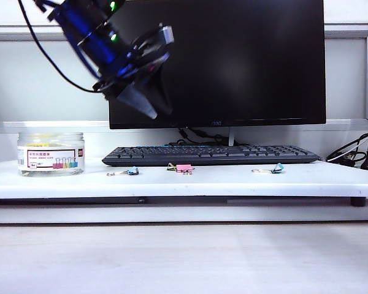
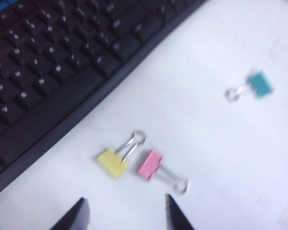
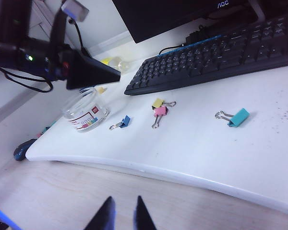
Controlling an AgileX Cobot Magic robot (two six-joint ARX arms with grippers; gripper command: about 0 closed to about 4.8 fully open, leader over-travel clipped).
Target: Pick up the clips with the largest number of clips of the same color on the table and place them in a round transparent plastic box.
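One pale-yellow clip (image 2: 112, 163) lies on the white table just in front of the keyboard, close beside a pink clip (image 2: 150, 165); the yellow clip (image 3: 157, 103) also shows in the right wrist view. The round transparent plastic box (image 1: 51, 153) stands at the table's left with yellow showing inside. My left gripper (image 1: 150, 104) hangs high above the table between the box and the clip pair; its jaws (image 2: 125, 206) are open and hold nothing. My right gripper (image 3: 122, 203) is nearly closed, high over the wooden surface in front of the table, far from the clips.
A black keyboard (image 1: 211, 154) and a monitor (image 1: 233, 61) fill the back. A blue clip (image 1: 133, 171) lies left of the pair, a teal clip (image 1: 277, 168) to the right. Cables (image 1: 356, 156) sit at the far right edge.
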